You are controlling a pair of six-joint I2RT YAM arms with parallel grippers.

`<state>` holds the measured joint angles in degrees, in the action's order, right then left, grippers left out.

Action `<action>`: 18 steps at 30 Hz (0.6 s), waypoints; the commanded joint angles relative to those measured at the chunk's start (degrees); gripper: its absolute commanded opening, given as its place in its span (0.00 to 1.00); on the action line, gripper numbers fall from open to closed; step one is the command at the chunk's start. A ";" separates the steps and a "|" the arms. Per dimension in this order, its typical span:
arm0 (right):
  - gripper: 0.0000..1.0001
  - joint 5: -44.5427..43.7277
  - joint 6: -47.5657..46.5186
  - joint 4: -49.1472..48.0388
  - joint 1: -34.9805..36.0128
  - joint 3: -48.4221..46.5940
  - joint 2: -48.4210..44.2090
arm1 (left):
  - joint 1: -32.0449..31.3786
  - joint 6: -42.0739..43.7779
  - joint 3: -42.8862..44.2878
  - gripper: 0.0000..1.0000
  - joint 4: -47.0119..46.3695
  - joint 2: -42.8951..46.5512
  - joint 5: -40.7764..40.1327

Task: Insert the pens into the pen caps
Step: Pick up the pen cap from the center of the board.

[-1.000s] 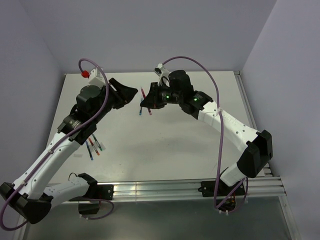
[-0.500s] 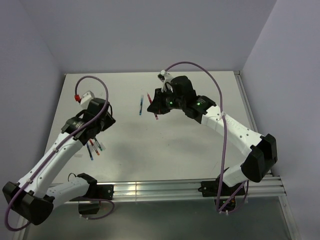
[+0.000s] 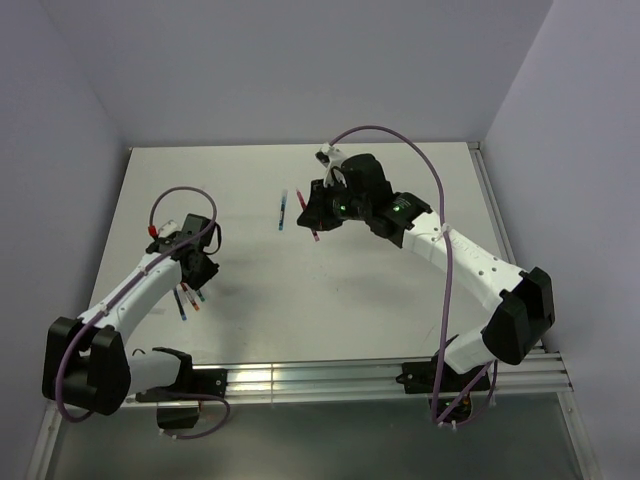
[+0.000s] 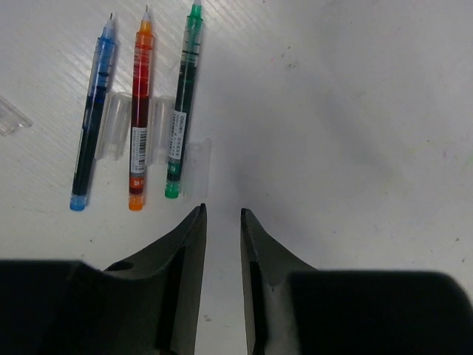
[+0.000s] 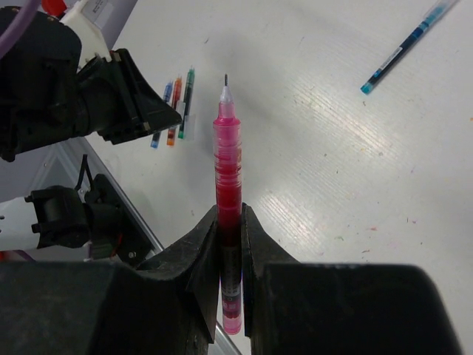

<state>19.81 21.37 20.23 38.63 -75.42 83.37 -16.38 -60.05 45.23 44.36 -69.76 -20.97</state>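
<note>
Between right fingers (image 5: 204, 248): red pen (image 5: 228, 166) clamped | left fingers (image 4: 188, 248) parted, empty, near green pen (image 4: 183, 103), possibly clear cap (image 4: 196, 160)

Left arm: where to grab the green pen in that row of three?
Upper barrel of the green pen, from straight above, closing across its width. It lies flat; clear caps flank its lower half, and the orange pen sits close alongside.
</note>
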 commanded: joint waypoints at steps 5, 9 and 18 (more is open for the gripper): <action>0.00 -0.48 -1.15 -0.81 -0.93 -0.43 -0.58 | 2.49 2.39 0.03 0.29 -4.98 -2.75 1.72; 0.00 -0.48 -1.15 -0.98 -1.10 -0.34 -0.49 | 3.55 3.19 -0.32 0.29 -5.34 -3.89 2.25; 0.00 -0.48 -1.15 -0.89 -1.19 -0.35 0.12 | 4.51 2.57 -2.69 0.28 -6.04 -3.81 3.57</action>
<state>19.68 21.12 20.25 37.85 -75.42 83.50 -12.51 -57.82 43.27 39.66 -73.76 -18.37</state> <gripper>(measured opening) 0.188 0.283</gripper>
